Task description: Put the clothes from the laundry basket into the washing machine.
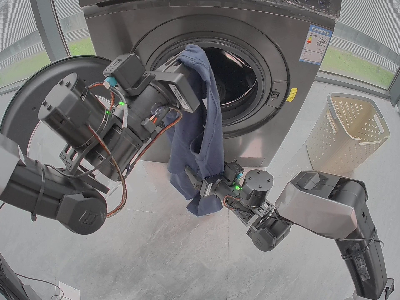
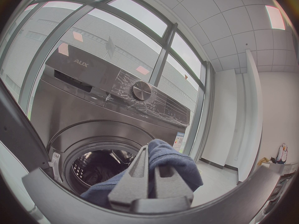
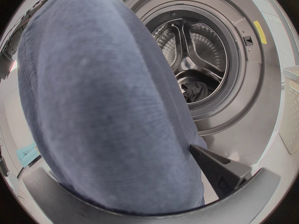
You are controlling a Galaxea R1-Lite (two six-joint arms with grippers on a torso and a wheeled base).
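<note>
- The left gripper (image 2: 152, 162) is clamped on the top of the blue garment (image 1: 200, 138). Its two fingers (image 2: 134, 178) stand close together, with a fold of cloth pinched between them and bunched up over their tips.
- That held end sits high, just in front of the upper left rim of the drum opening (image 1: 237, 80) of the washing machine (image 1: 275, 42).
- From there the garment hangs straight down across the left part of the opening. It passes the front panel below, and its lowest folds hang free above the floor (image 1: 166, 251).
- The right gripper (image 1: 195, 179) is low and nearer, at the garment's lower part, and its jaws are spread.
- One finger (image 3: 218, 167) stands well out to the side with the cloth's edge lying against it. The other finger is under the cloth draped over the gripper.
- The garment is a soft, dull blue knit, limp and folded lengthwise. A stitched hem runs along one edge.
- A rounded cut-out edge shows near the middle of the garment's length.
- A dark garment (image 3: 194, 91) lies at the bottom of the steel drum.
- The round door (image 1: 25, 105) is swung open to the left.
- The pale perforated laundry basket (image 1: 333, 146) stands on the floor to the right of the machine, well apart from the blue garment.
</note>
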